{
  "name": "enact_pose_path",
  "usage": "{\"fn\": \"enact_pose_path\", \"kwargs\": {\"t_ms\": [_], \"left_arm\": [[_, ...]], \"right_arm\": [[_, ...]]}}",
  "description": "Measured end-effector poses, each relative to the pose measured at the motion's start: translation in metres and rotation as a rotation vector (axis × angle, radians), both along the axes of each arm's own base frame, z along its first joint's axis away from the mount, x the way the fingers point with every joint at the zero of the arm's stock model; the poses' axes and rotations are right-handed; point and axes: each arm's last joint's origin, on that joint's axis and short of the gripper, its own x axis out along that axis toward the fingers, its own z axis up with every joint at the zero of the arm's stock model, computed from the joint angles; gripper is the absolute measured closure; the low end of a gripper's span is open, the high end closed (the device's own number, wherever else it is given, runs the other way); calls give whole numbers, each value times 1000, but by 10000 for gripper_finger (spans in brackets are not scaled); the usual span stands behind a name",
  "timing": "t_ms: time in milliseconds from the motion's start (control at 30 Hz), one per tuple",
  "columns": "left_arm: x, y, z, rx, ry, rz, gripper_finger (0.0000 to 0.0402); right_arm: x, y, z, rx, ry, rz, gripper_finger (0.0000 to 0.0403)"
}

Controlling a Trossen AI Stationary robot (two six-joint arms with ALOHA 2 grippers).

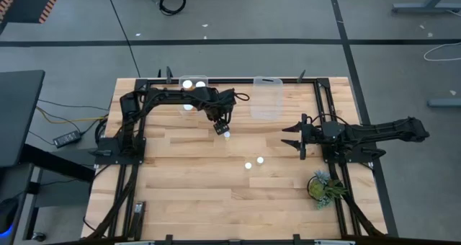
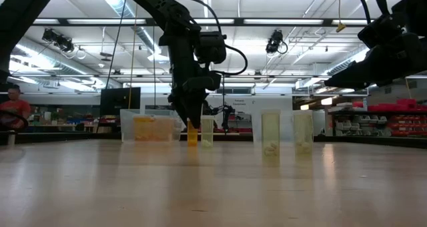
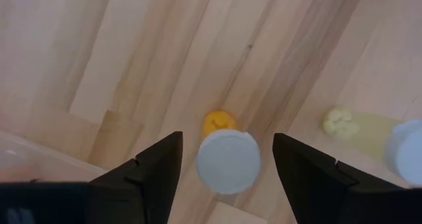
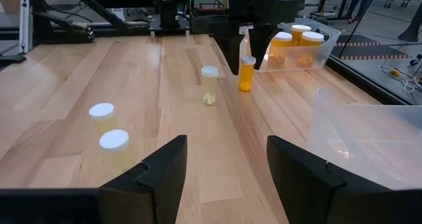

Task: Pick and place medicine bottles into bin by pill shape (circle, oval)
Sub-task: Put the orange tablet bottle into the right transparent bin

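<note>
An orange medicine bottle (image 3: 227, 161) with a white cap stands upright on the wooden table. My left gripper (image 3: 227, 136) points down over it, open, with one finger on either side of the cap and a gap showing on both sides. The low view shows the same bottle (image 2: 192, 133) under the gripper (image 2: 190, 119). A paler bottle (image 1: 226, 135) stands right beside it. Two more bottles (image 1: 260, 159) (image 1: 248, 166) stand nearer the table's middle. My right gripper (image 1: 294, 137) waits open at the table's right side, nothing between its fingers (image 4: 227, 161).
At the far edge stands a clear bin (image 1: 205, 79) that holds three white-capped bottles, and to its right stands a second clear bin (image 1: 266, 112). A small green plant (image 1: 324, 187) stands at the near right. A person (image 2: 12, 110) sits far behind the table.
</note>
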Motion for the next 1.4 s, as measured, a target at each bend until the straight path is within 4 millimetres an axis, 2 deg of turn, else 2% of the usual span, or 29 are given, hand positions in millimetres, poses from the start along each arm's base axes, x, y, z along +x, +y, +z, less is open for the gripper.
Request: {"fn": "enact_pose_path", "kwargs": {"t_ms": [1000,1400], "left_arm": [[0,0,0,6,2,-24,273],[0,0,1,9,1,-36,273]], "right_arm": [[0,0,0,0,0,0,187],[0,0,0,0,0,0,187]]}}
